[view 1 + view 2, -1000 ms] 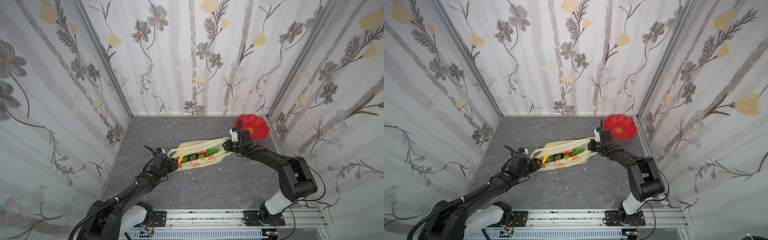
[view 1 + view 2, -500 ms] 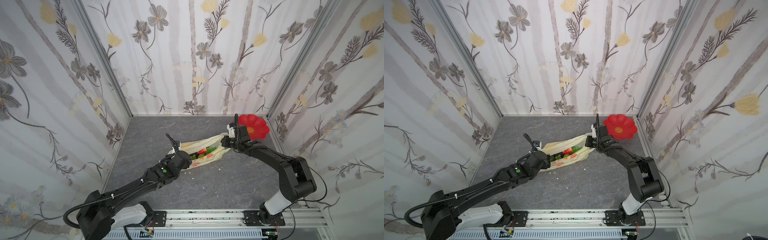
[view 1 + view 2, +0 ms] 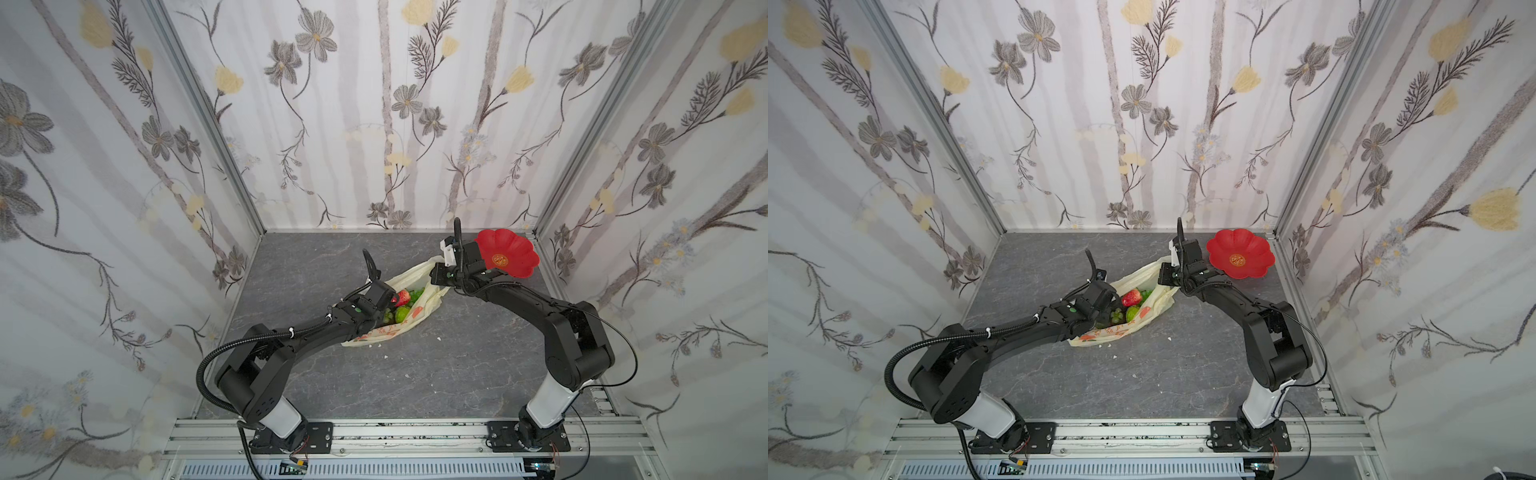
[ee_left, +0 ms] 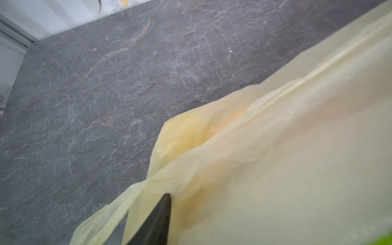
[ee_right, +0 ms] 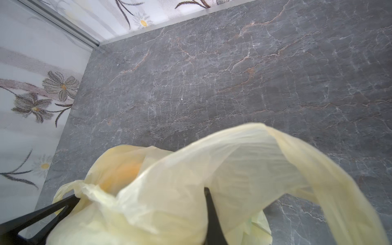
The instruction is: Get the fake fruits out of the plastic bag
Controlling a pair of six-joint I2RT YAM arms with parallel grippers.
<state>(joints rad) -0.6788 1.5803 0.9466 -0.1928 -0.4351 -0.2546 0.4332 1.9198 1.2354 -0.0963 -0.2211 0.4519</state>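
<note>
- Right fingers [image 5: 212, 216] pinch one end of the plastic bag [image 3: 390, 330], near the red plate [image 3: 509, 253] but clear of its rim.
- Left fingers [image 4: 159, 220] reach into its mouth beside the fake fruits [image 3: 404, 297]; grip unclear.
- Open bench [image 3: 415, 374] all round.

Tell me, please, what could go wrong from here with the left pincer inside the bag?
The left pincer is over the fake fruits, at the edge of the film: it may pinch plastic bag with fruit. The right pincer holds just one bag end; a pull could slip or tear it.
</note>
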